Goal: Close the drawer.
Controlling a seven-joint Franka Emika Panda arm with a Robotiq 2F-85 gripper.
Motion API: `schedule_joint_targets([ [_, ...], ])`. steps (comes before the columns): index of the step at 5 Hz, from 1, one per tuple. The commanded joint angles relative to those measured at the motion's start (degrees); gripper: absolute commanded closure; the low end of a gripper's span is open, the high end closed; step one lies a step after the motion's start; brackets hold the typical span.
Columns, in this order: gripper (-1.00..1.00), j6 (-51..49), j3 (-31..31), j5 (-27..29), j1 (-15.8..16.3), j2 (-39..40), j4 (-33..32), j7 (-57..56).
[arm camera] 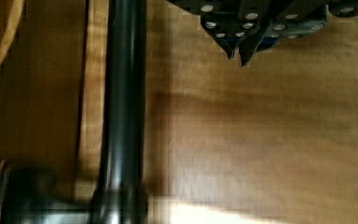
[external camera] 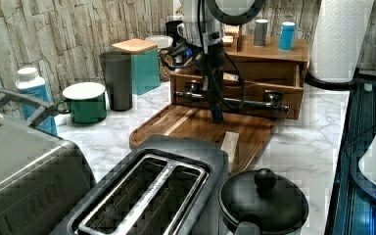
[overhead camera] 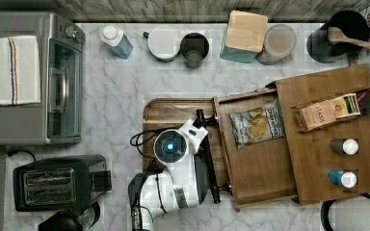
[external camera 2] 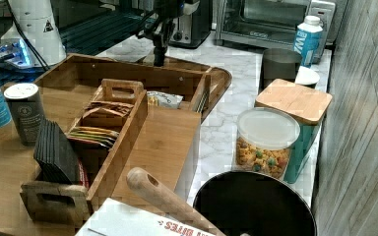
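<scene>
**Brown wooden drawer stands pulled out, gripper poised in front of its handle**

Wood dominates the scene: the drawer (overhead camera: 257,159) juts well out of its cabinet (overhead camera: 327,139) toward the top view's left, its front overhanging a darker serving tray (overhead camera: 173,108). A bag of chips (overhead camera: 256,124) lies inside it. On the cabinet top sit a tea box (overhead camera: 325,111) and two bottles (overhead camera: 343,146).

The gripper (arm camera: 237,55) hangs just in front of the black bar handle (external camera: 230,100), over the serving tray, apart from the bar. In the wrist view its fingertips are pressed together, holding nothing.

The push looks not yet begun. The likely trouble, as I judge it: the narrow closed tips could slip over or under the round bar, so the drawer stops part-way. A push off the bar's middle might skew the drawer and jam it. The dangling cable (external camera: 235,78) near the handle could snag on a bar post.
</scene>
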Motion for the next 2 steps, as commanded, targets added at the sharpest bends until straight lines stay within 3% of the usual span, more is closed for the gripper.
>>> schedule_joint_targets([
  [1, 1.00, 3.06, -3.12, -6.13, -3.03, -5.33, -3.18, -6.02],
  [2, 1.00, 6.01, -3.93, -8.98, -4.62, -7.10, -4.20, -7.18],
])
